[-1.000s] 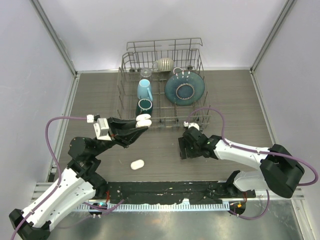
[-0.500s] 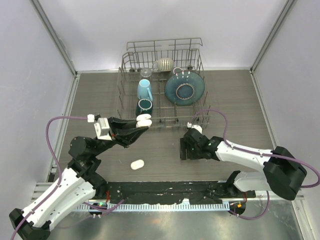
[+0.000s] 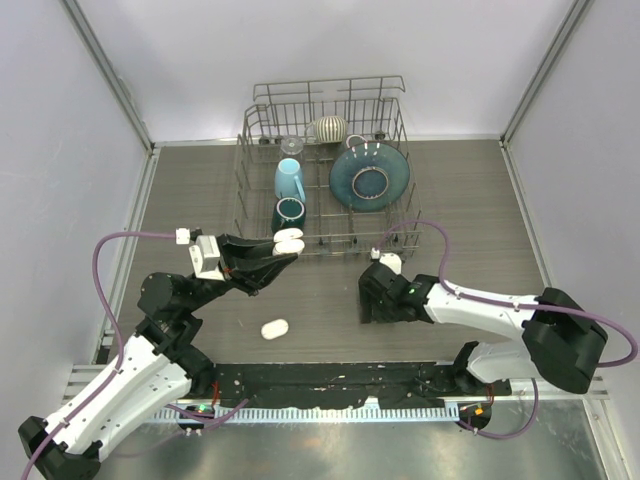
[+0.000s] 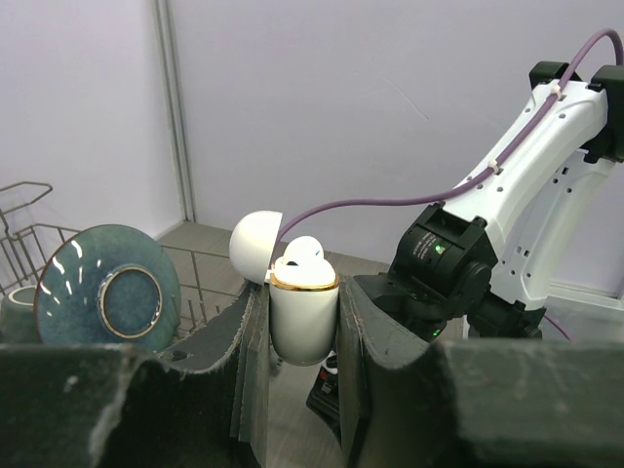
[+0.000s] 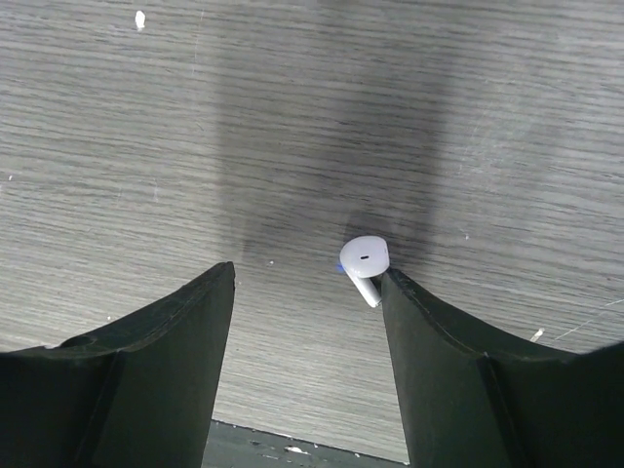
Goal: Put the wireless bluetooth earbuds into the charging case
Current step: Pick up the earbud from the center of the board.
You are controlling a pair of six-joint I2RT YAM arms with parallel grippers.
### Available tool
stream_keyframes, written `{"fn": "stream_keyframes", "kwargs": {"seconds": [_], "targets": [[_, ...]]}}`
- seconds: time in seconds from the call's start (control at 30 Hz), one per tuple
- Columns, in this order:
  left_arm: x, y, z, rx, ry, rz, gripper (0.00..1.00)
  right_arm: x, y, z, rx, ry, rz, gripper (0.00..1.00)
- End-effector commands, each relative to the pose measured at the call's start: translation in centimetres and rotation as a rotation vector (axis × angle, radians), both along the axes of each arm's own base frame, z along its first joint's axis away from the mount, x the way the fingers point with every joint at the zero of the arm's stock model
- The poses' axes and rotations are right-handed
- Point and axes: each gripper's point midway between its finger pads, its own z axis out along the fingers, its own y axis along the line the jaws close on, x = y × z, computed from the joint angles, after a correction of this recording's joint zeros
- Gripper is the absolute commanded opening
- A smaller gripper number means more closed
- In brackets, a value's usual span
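My left gripper [image 4: 303, 331] is shut on the white charging case [image 4: 303, 317], holding it upright above the table with its lid [image 4: 255, 244] flipped open. One white earbud [image 4: 300, 252] sits in the case's gold-rimmed top. In the top view the case [image 3: 288, 240] hangs just in front of the rack. My right gripper [image 5: 307, 273] is low over the table, jaws open. A second earbud [image 5: 365, 259] lies on the wood between them, touching the tip of the right-hand finger [image 5: 409, 302]. The top view hides this earbud under the right gripper [image 3: 370, 300].
A wire dish rack [image 3: 245, 150] stands at the back with a teal plate [image 3: 369, 177], a light blue mug [image 3: 289, 179], a dark mug [image 3: 289, 212] and a striped bowl [image 3: 329, 128]. A white oval object [image 3: 275, 328] lies on the table between the arms. Walls close both sides.
The right gripper has slid a little toward the near edge and its jaws have narrowed slightly. The left arm and the case have not moved.
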Motion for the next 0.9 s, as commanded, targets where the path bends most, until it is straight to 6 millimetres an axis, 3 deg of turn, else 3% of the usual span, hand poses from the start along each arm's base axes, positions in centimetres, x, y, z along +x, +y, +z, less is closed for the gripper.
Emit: {"fn": "stream_keyframes", "kwargs": {"seconds": [0.0,0.13,0.37,0.67,0.87], "targets": [[-0.4,0.2,1.0,-0.024,-0.033,-0.005,0.00,1.0,-1.1,-0.4,-0.097,-0.034,-0.037,0.66],[-0.4,0.2,1.1,-0.021,-0.033,-0.007,0.00,1.6,-2.3,-0.4,-0.187,-0.060,-0.013,0.65],[-0.3,0.1,1.0,-0.020,-0.027,-0.008,0.00,2.5,-2.3,0.3,-0.202,-0.107,0.016,0.65],[-0.3,0.0,1.0,-0.020,-0.025,-0.014,0.00,2.7,-1.4,-0.5,-0.205,-0.089,0.064,0.43],[-0.2,0.0,0.9,-0.019,-0.022,-0.009,0.00,2.4,-1.8,-0.4,-0.215,-0.086,0.063,0.39]]}}
